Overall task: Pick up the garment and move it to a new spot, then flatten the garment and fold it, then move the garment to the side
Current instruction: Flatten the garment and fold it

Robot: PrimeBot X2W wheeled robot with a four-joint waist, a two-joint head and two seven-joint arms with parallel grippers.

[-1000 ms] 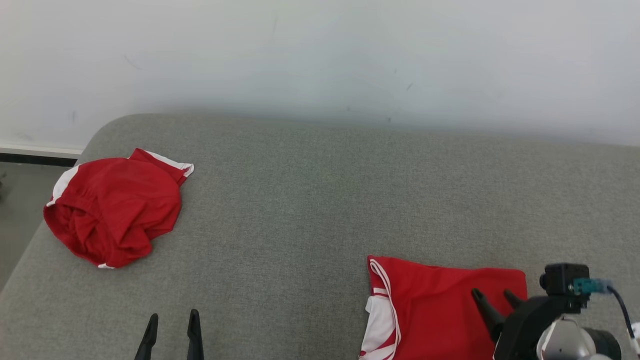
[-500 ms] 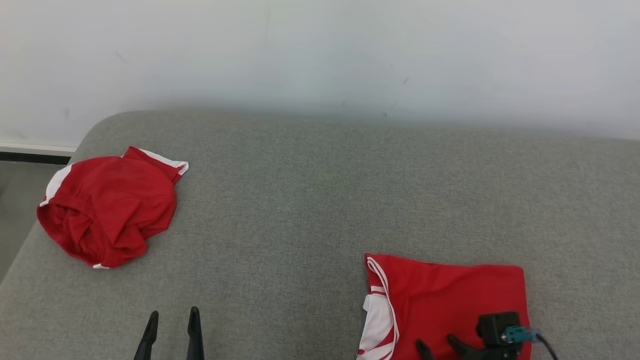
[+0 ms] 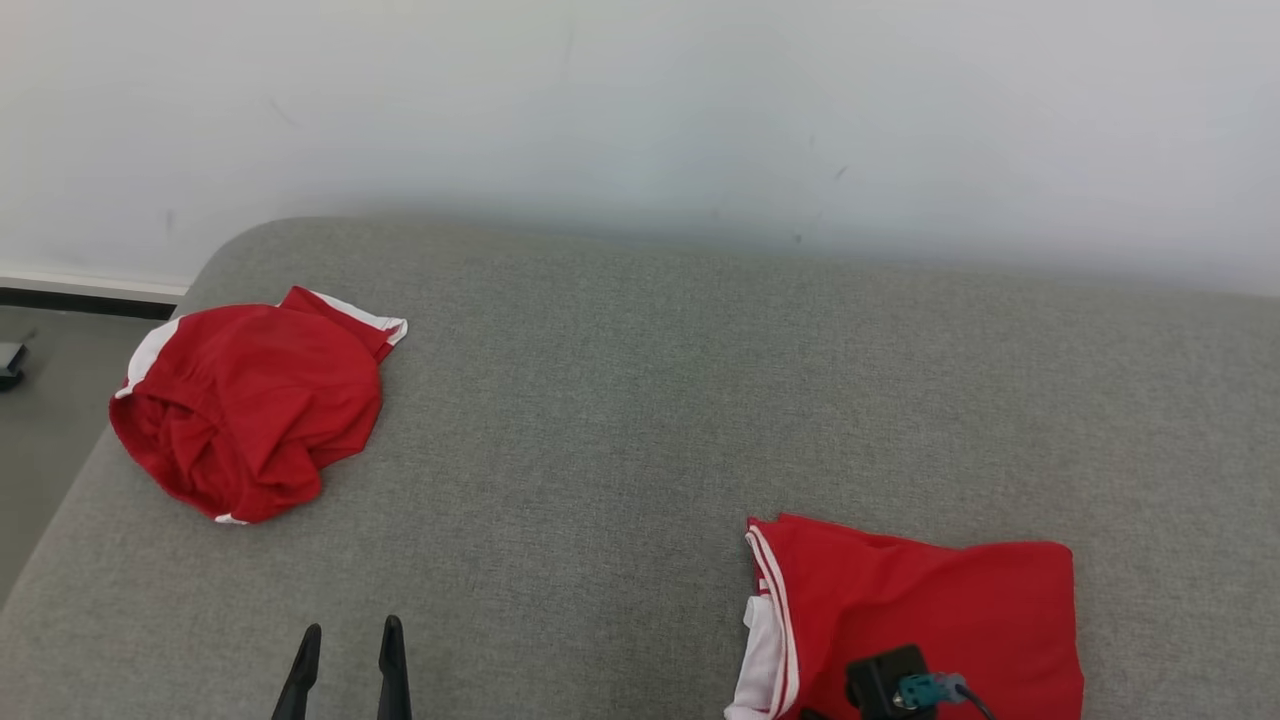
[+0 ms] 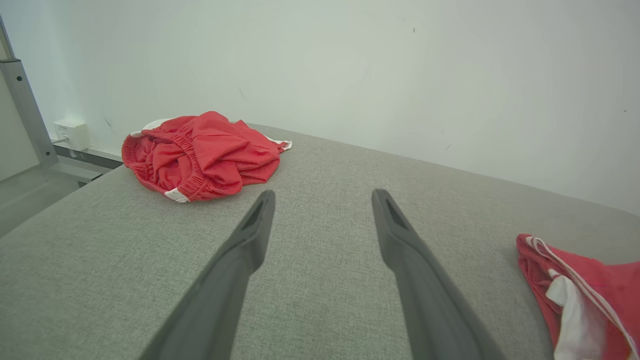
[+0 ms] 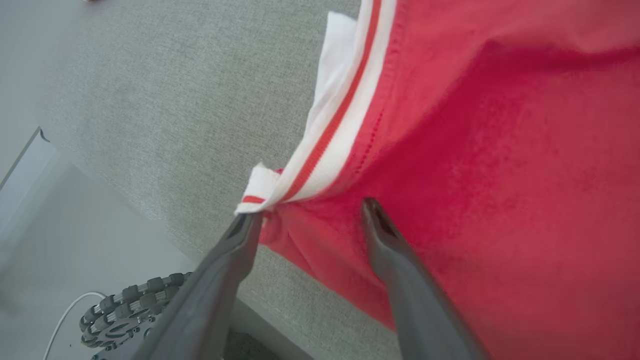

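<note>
The right gripper has its two fingers spread apart and clamps nothing. In the right wrist view one tip sits at the corner of the folded red garment, just under its white striped hem. The other tip is over the red cloth, and I cannot tell whether either touches. From the jaws the hem runs off toward 1 o'clock. The left gripper is also spread and empty, well above the bare grey cushion.

In the head view the folded piece lies at the cushion's near edge, toward 5 o'clock. It is at about 3 o'clock from the left gripper and well apart from it. The crumpled red garment lies near the far-left corner, at about 11 o'clock from the left gripper. It is a loose heap with its longer line running roughly 7 to 1 o'clock and its gathered waistband turned toward the near side.

The folded piece is still being handled. If the heap is next, the left arm is clearly the nearer one, and its reach would go forward toward 11 o'clock.
</note>
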